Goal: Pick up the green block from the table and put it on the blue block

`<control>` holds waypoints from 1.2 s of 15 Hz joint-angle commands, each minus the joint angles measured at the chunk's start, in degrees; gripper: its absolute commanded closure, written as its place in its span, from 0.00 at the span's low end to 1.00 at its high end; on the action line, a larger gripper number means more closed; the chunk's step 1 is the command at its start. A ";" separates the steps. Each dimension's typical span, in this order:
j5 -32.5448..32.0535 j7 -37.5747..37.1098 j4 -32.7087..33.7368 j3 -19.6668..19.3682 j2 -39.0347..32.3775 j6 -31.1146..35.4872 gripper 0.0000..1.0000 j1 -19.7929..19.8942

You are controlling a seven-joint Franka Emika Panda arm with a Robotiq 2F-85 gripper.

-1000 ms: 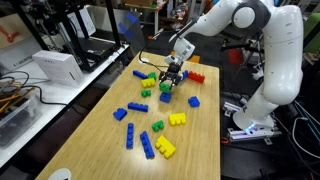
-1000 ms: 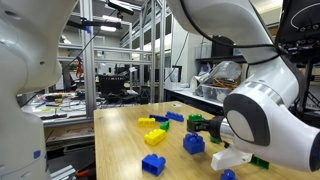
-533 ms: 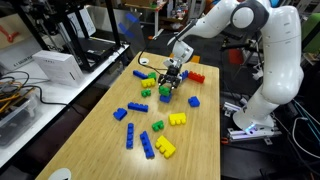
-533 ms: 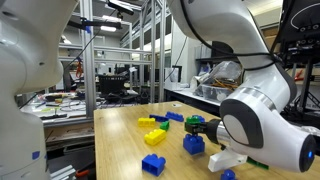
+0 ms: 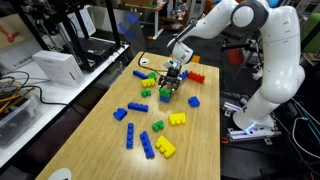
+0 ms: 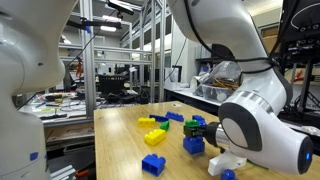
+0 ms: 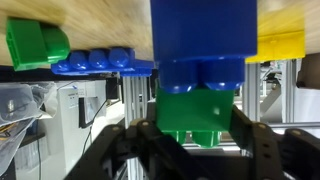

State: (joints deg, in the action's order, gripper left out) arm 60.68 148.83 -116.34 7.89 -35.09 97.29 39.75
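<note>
In the wrist view, which stands upside down, my gripper [image 7: 197, 128] is shut on the green block [image 7: 196, 112], with a finger [image 7: 142, 140] pressed against each side. The green block's face touches the studded blue block [image 7: 203, 35], which rests on the wooden table [image 7: 100, 20]. In both exterior views the gripper [image 5: 172, 80] hangs over the table, with the green block [image 6: 196, 127] on top of the blue block [image 6: 193, 145]. The gripper itself shows in both exterior views.
Loose bricks lie all round: a green and yellow pair [image 5: 148, 82], a red one [image 5: 196, 76], a small blue one [image 5: 193, 101], yellow ones [image 5: 177, 119], long blue bars [image 5: 147, 145]. A white box [image 5: 55, 66] and cables sit beside the table.
The gripper and the green block have moved down and a little sideways. The arm's near link has also shifted slightly in an exterior view.
</note>
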 commanded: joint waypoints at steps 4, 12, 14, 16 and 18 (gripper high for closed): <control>-3.66 0.00 0.69 6.76 -2.39 3.56 0.55 7.90; -10.02 0.00 1.17 18.60 -6.42 6.01 0.55 18.81; -11.54 0.00 0.98 21.22 -7.67 6.57 0.55 21.01; -13.11 0.00 0.68 23.29 -8.82 7.58 0.55 22.73; -15.02 0.00 0.19 25.44 -9.57 9.70 0.55 24.41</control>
State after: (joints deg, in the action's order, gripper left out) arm 48.75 148.83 -116.14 29.26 -42.52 103.82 60.54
